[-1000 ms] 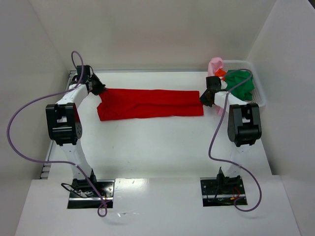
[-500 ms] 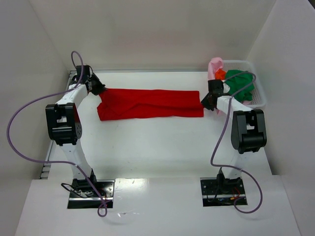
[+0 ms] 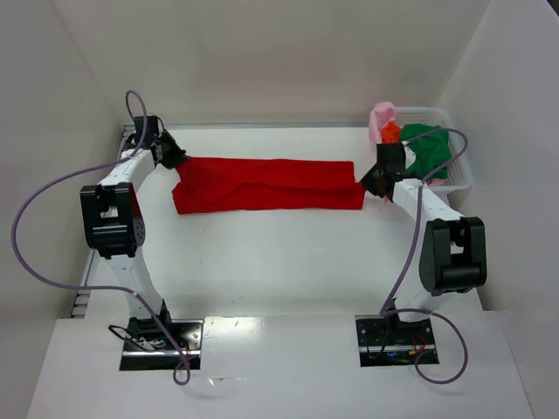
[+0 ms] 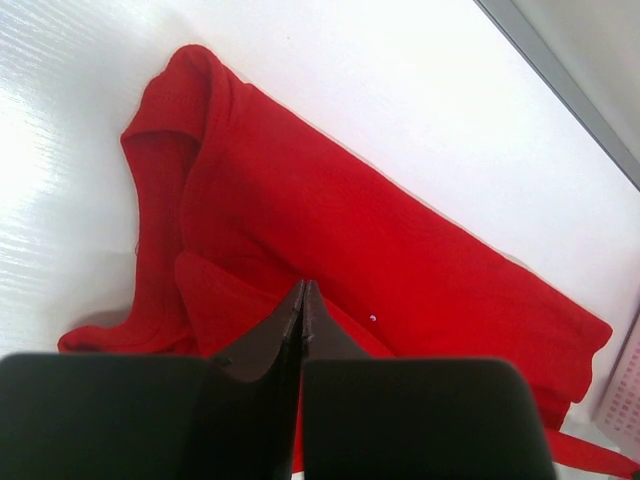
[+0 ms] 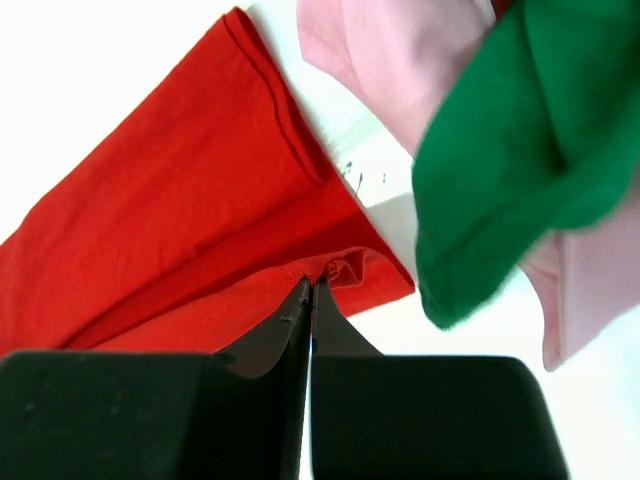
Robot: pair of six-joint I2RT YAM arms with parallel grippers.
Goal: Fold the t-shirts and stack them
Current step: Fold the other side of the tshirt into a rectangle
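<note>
The red t-shirt [image 3: 266, 185] lies as a long folded band across the far half of the table [image 3: 279, 262], its ends toward 9 and 3 o'clock. A strip of bare table separates it from the back wall, and wide open table spreads toward 6 o'clock. The left gripper [image 3: 177, 159], at 10 o'clock, is closed and empty above the band's left end, its arm stretched along the left wall. The right gripper [image 3: 370, 182] is pinched closed on the right-end corner. It sits just beside the basket [image 3: 463, 170] at 2 o'clock, which holds the green t-shirt [image 3: 428, 148], pink t-shirt [image 3: 382, 118] and orange t-shirt [image 3: 390, 133].
</note>
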